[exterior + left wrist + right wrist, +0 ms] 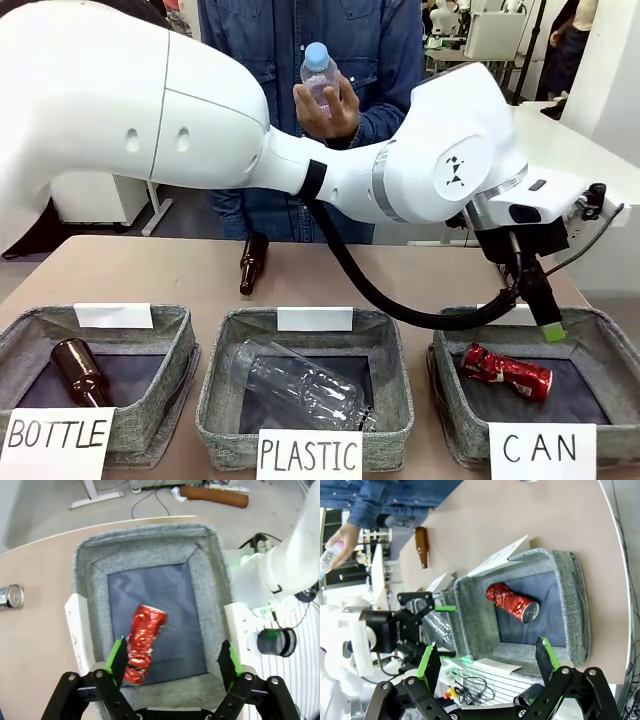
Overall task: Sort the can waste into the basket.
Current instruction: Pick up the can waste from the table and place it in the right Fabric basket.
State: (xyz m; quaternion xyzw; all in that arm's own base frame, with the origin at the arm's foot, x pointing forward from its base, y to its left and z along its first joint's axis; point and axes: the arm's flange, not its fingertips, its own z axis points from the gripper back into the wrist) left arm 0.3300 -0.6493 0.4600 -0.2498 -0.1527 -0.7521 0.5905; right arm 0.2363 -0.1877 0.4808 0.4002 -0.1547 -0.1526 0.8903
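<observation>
The dented red can point(505, 371) lies on its side on the dark floor of the grey basket point(612, 342) behind the "CAN" sign point(541, 450). My left arm reaches across the table, and my left gripper point(545, 318) hangs just above that basket. In the left wrist view, my left gripper point(173, 657) is open, its green pads spread wide over the red can point(142, 641), which rests free below them. A second can point(11, 596) lies on the table outside the basket point(150, 542). My right gripper point(486, 659) is open and holds nothing, set back from the basket point(570, 570) and the red can point(512, 601).
A person at the far side holds up a clear plastic bottle point(320, 75). A brown bottle point(252, 263) lies on the table behind the baskets. The "BOTTLE" basket point(170, 330) holds a brown bottle point(80, 372). The "PLASTIC" basket point(225, 345) holds a clear bottle point(300, 388).
</observation>
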